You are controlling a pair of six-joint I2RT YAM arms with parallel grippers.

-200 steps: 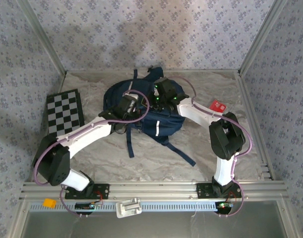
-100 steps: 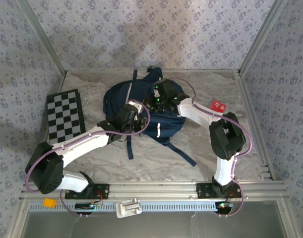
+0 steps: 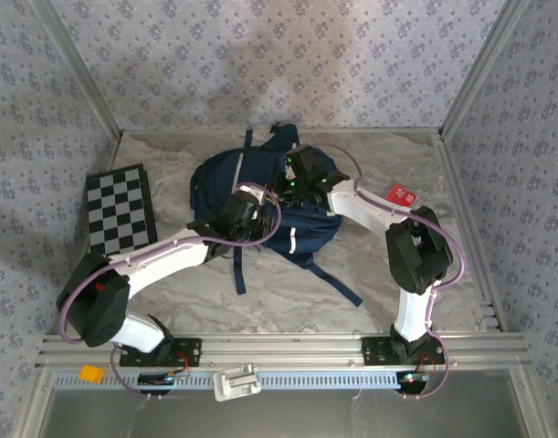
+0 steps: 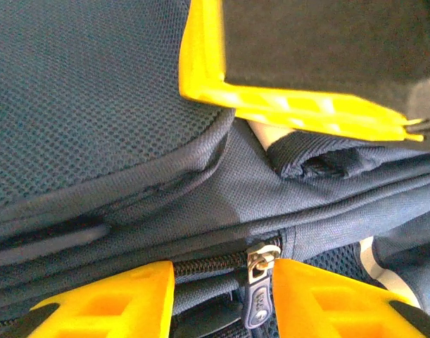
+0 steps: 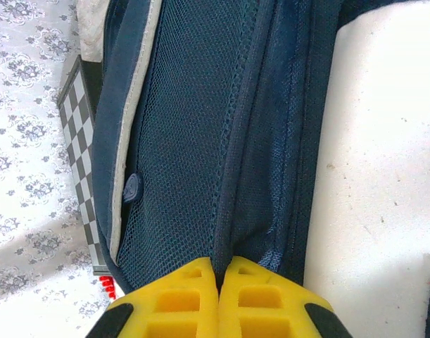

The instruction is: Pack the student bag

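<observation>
The student bag (image 3: 215, 178), navy blue, lies in the middle of the table with its straps trailing toward the near edge. My left gripper (image 3: 249, 206) rests on its front. In the left wrist view its jaws (image 4: 223, 282) stand open on either side of the zipper and the grey zipper pull (image 4: 259, 296), which hangs close to the right finger. My right gripper (image 3: 294, 175) is at the bag's upper right. In the right wrist view it (image 5: 219, 271) is shut on a seam fold of the bag's mesh fabric (image 5: 179, 141).
A black-and-white checkerboard (image 3: 119, 208) lies at the left of the table. A small red item (image 3: 401, 194) sits at the right, beside the right arm. A metal piece (image 3: 236, 381) and an orange block (image 3: 89, 373) rest on the front rail.
My left gripper has drawn back a little toward the near side of the bag and its jaws have opened. The right arm has stayed where it was, still pinching the fabric.
</observation>
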